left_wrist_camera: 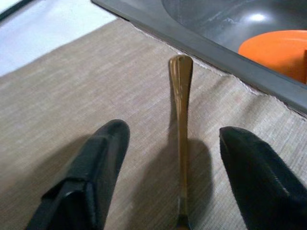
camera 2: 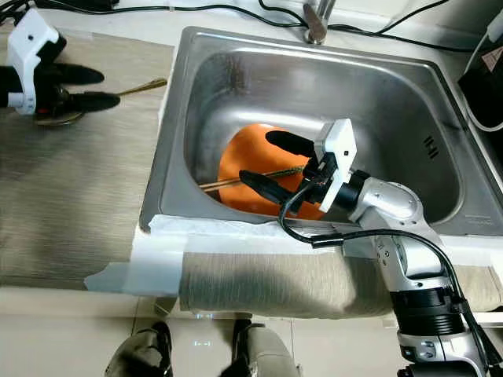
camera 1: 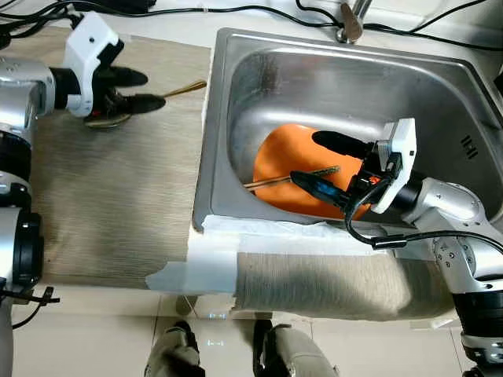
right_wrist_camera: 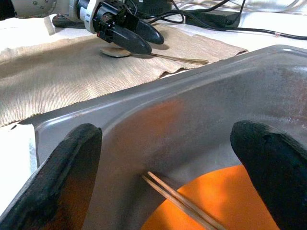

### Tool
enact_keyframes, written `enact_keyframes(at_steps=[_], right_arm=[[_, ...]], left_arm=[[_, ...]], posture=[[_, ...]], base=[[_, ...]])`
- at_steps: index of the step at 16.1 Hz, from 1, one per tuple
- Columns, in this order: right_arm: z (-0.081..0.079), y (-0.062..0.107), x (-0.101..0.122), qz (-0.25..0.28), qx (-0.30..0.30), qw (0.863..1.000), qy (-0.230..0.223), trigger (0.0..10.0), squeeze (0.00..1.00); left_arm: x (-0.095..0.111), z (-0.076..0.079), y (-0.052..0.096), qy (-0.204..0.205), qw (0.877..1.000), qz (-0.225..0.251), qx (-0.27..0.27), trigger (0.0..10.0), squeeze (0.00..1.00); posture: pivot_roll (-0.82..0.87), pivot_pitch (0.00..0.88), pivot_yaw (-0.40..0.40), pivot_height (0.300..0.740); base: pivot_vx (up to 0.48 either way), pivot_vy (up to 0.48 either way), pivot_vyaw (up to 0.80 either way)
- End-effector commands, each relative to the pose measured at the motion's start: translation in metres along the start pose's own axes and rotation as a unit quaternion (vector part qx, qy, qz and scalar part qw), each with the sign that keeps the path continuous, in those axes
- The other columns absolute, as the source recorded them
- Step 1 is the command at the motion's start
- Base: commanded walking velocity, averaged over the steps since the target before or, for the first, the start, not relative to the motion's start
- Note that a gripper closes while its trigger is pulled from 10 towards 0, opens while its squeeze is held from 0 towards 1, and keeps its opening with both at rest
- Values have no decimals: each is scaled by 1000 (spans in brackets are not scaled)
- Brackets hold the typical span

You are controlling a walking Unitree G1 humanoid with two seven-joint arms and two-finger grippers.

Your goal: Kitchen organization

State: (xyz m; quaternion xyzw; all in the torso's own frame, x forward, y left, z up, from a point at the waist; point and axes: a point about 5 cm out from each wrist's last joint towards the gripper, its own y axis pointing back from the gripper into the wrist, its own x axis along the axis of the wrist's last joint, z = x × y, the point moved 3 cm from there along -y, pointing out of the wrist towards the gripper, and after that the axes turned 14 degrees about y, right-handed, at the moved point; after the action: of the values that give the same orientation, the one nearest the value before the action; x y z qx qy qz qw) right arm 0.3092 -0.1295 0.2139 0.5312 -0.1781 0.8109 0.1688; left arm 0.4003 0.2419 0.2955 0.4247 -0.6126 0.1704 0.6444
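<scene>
A gold spoon (camera 1: 185,88) lies on the beige mat (camera 1: 110,204) left of the sink, handle pointing at the sink. My left gripper (camera 1: 134,88) hovers open just over it, and the handle (left_wrist_camera: 181,120) runs between the two fingers (left_wrist_camera: 91,177). In the steel sink (camera 1: 471,86) an orange plate (camera 1: 279,153) leans on the bottom with a pair of chopsticks (camera 1: 271,182) across it. My right gripper (camera 1: 305,157) is open low in the sink, a finger on each side of the chopsticks (right_wrist_camera: 177,196), holding nothing.
A faucet (camera 1: 350,23) stands at the sink's back rim, with black cables along the counter behind it. White paper (camera 1: 228,243) covers the sink's front edge. A black device (camera 2: 487,71) sits at the far right. A person's feet (camera 1: 236,349) stand on the tiled floor below.
</scene>
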Motion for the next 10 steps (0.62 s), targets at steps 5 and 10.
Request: enact_keyframes(at_steps=[5, 10], right_arm=[[6, 4, 3, 0, -11, 1000, 11, 10000, 0], [6, 4, 3, -1, -11, 1000, 11, 10000, 0]], left_arm=[[-14, -7, -2, -21, 999, -27, 34, 10000, 0], [-22, -9, 3, -10, 999, -38, 27, 5294, 0]], posture=[[-162, 226, -95, 740], [-158, 225, -97, 740]], base=[[0, 0, 0], [0, 0, 0]])
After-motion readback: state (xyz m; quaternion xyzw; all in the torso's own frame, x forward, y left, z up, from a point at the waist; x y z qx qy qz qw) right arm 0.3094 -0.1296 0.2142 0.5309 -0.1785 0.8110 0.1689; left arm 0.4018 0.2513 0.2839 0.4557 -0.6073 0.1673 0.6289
